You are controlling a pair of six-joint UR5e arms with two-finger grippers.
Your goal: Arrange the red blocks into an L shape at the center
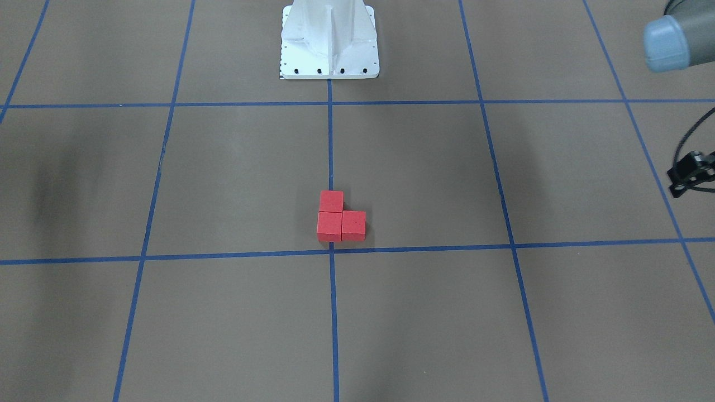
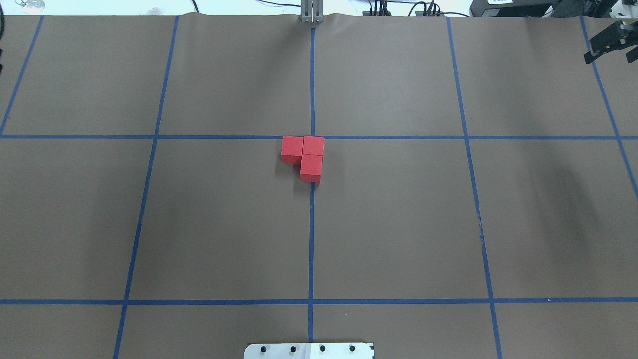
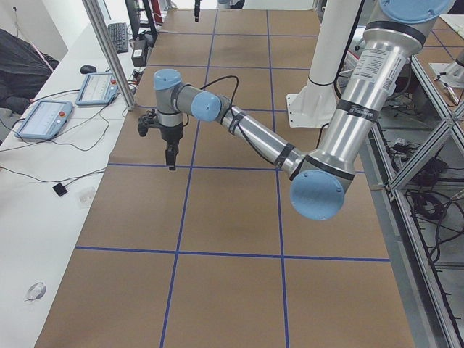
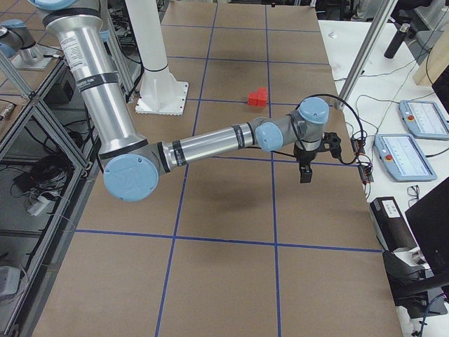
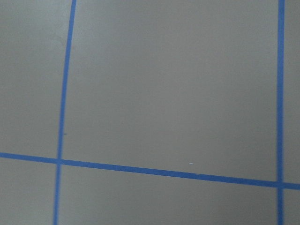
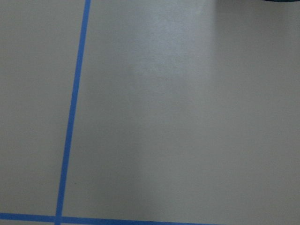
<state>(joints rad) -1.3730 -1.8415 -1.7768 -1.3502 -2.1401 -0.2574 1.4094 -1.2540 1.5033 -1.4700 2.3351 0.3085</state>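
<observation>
Three red blocks (image 1: 341,219) lie touching one another in an L shape (image 2: 305,155) on the brown paper. Two form a row along the cross line and the third juts toward the robot's base. The L sits right against the centre (image 2: 312,137), on its robot side, with the corner block over the upright blue line. The blocks also show small and far off (image 4: 258,98). My left gripper (image 3: 170,164) hangs pointing down far out to the left, well away from the blocks. My right gripper (image 4: 305,175) hangs likewise far to the right. The right one is open; whether the left one is open or shut, I cannot tell.
The white bolted base plate (image 1: 329,70) stands in line with the upright tape line. White side benches carry teach pendants (image 3: 43,119) (image 4: 407,154) and cables. An aluminium post (image 3: 109,51) rises near the left arm. Both wrist views show only brown paper and blue tape.
</observation>
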